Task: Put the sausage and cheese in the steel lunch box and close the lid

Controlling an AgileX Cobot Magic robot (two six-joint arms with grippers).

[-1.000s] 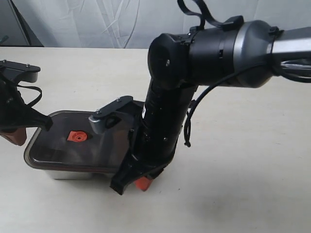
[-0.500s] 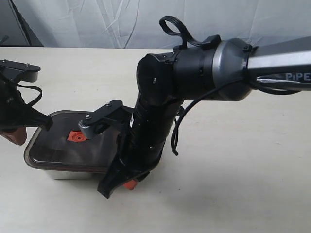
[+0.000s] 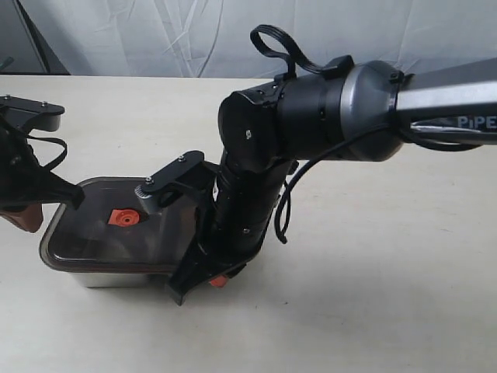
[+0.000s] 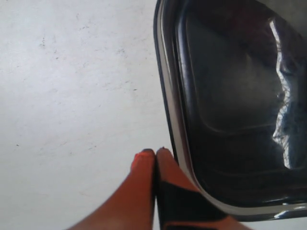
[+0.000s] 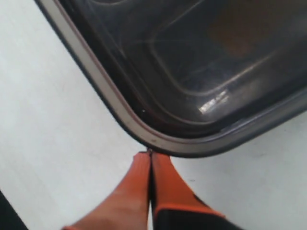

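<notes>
Right pincer (image 5: pixel 150 157) first: both orange fingers are pressed flat together with nothing between them. The tips sit right at a rounded corner of the lid (image 3: pixel 93 237), and I can't tell whether they touch it or sit just beside it. A closed pincer makes a blunt pusher, and I read this as pressing or nudging the rim, not grabbing.

Over to the left pincer (image 4: pixel 154 153), and it's the same story: clamped tight and empty, lying alongside the lid's edge at the opposite short end. With one pincer at each end the box can't slide away from a push, so this looks like a brace.

Moving outward, the smoky lid lies flat over the steel lunch box (image 3: pixel 116 277), its orange valve tab (image 3: pixel 123 218) facing up at the centre. Only a strip of bright steel shows under the near edge. The lid looks level, though the frames don't show whether it is fully seated.

The sausage and cheese? Neither is on the counter (image 3: pixel 388 311). My call is that they're inside, though the dark plastic shows only murky shapes. This looks like the final step, with the lid being settled.
</notes>
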